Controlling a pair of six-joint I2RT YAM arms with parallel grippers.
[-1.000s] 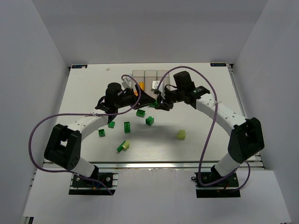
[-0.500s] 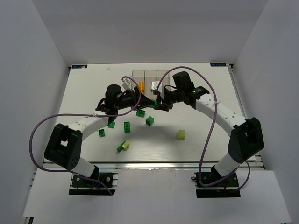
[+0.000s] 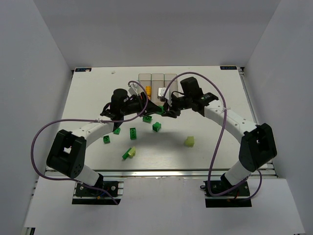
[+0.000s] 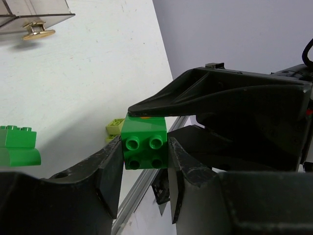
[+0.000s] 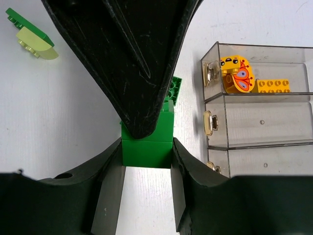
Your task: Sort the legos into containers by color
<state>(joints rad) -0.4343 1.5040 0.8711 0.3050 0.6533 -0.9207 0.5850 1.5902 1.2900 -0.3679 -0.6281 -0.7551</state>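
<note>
Jaws on both sides clamp two joined green bricks, one each; my left gripper (image 4: 145,152) and right gripper (image 5: 146,154) have drawn together, to pull the bricks apart I'd say, containers (image 5: 274,125) just beyond the right jaws.

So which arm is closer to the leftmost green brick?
Left. Its white link runs close by the brick; the right arm is far off to its right.

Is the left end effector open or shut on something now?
Shut. The left end effector grips a green lego brick; in the left wrist view its two fingers press against the brick's sides.
</note>
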